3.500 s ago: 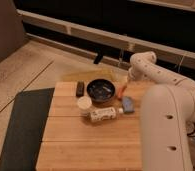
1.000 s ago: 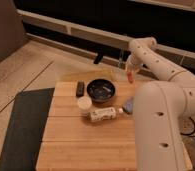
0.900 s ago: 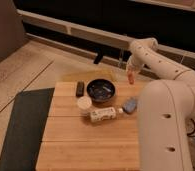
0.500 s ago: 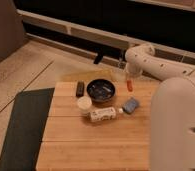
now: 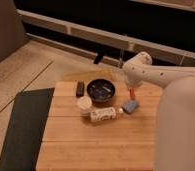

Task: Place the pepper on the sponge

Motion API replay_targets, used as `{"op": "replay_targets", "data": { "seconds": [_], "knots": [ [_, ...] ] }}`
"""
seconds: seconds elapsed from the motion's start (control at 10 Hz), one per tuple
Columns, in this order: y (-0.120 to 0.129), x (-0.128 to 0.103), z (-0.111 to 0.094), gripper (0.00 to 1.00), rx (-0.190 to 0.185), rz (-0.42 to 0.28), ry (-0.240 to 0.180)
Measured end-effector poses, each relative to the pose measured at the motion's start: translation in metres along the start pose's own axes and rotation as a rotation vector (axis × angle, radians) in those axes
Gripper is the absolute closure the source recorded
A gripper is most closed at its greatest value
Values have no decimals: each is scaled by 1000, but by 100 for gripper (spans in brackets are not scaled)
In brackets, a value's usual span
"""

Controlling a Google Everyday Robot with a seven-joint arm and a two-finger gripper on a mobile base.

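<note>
The blue-grey sponge [image 5: 131, 106] lies on the wooden table [image 5: 91, 142], right of the white bottle. Just above it hangs the small orange-red pepper [image 5: 133, 94], held at the tip of my gripper [image 5: 131, 91], which reaches down from the white arm [image 5: 156, 75] at the right. The pepper's lower end sits very close to the sponge's far edge; I cannot tell if they touch.
A dark bowl [image 5: 101, 91] stands left of the gripper. A small black block [image 5: 80, 88] lies at the table's back left. A white cup [image 5: 84, 104] and a white labelled bottle [image 5: 103, 114] lie in front of the bowl. A dark mat [image 5: 23, 125] covers the floor at left.
The arm has risen and moved from above the table's back edge toward the sponge, carrying the pepper with it.
</note>
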Motion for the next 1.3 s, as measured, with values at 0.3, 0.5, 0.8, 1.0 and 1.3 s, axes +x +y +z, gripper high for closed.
{"op": "replay_targets", "data": {
  "seconds": [0.3,0.5,0.8,1.0,1.3],
  "knots": [
    [7,21,35,100,-2,47,43],
    [-1,35,56,100,24,87,81],
    [-4,43,72,96,45,113,109],
    [-1,43,77,77,39,125,120],
    [1,42,80,44,30,129,129]
  ]
}}
